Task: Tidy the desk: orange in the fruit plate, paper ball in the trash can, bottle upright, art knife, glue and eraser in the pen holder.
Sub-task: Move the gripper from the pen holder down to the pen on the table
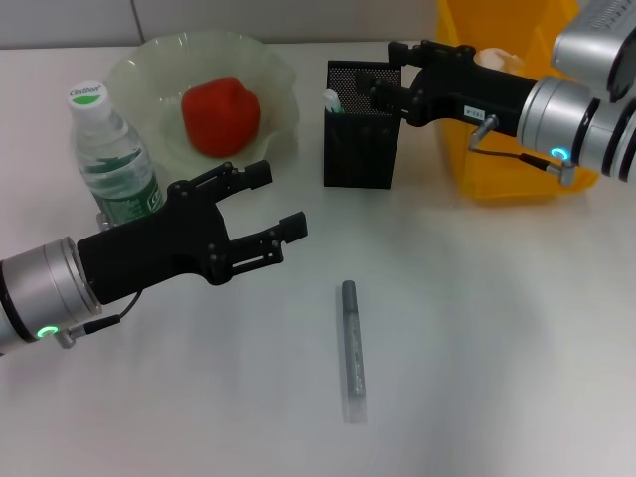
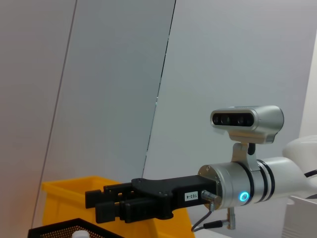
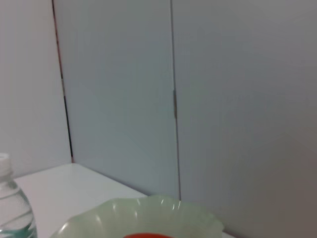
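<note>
Desk inventory, white tabletop [image 1: 477, 348]. Round orange-red fruit [image 1: 221, 115] lies in the pale green scalloped glass fruit plate [image 1: 276, 78]; clear plastic water bottle with white cap and green label [image 1: 112, 159] stands upright beside that plate. Black wire-mesh pen holder [image 1: 362, 139] stands at centre rear, something white-and-green showing at its rim; yellow plastic trash can [image 1: 497, 149] just beside it, a pale lump visible inside, likely the paper ball. Grey slender art knife [image 1: 351, 348] lies flat on the tabletop, well apart from the holder, unheld. Right gripper [image 1: 383, 89] hovers over the holder's mouth, jaws about half open and opening with nothing seen between them. Left gripper [image 1: 283, 204] hangs above the desk between bottle and knife, jaws apart and empty. Step in hand, by judgement: right gripper releasing an item into the pen holder. Recommended handling: bring the open jaws down across the knife's width near its middle, close squarely so it cannot pivot, lift, then tip it vertical before lowering into the holder, once the other arm is out of the way.
</note>
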Action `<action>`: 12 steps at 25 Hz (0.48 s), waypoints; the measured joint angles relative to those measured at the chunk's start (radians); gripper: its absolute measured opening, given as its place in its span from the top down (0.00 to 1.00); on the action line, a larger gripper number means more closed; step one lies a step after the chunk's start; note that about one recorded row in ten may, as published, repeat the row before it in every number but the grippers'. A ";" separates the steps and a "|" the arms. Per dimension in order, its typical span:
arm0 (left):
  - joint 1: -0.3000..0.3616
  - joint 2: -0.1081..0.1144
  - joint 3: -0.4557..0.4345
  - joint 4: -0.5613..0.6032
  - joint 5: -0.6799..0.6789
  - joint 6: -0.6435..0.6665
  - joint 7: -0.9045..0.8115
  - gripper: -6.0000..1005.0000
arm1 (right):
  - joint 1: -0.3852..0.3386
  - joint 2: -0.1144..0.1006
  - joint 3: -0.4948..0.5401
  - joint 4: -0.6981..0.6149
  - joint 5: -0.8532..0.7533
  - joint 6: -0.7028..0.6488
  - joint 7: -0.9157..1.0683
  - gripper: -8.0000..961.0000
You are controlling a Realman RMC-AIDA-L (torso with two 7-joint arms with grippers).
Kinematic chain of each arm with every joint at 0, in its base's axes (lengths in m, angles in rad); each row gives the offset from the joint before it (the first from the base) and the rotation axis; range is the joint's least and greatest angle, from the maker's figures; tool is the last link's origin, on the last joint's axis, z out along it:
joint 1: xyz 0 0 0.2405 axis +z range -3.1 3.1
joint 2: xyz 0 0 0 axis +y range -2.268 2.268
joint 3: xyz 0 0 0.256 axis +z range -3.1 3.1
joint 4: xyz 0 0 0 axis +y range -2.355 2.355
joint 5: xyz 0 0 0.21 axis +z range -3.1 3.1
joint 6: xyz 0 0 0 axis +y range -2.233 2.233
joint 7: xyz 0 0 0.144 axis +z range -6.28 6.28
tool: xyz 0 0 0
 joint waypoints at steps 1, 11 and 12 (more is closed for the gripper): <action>0.000 0.000 0.000 0.000 0.000 0.000 0.000 0.19 | -0.005 0.000 0.004 -0.005 0.002 -0.002 0.001 0.51; 0.005 0.004 0.019 0.011 0.010 0.026 0.000 0.19 | -0.119 -0.005 0.032 -0.139 0.019 -0.184 0.119 0.35; 0.007 0.005 0.029 0.016 0.011 0.028 0.000 0.19 | -0.132 -0.008 0.033 -0.152 0.016 -0.218 0.135 0.34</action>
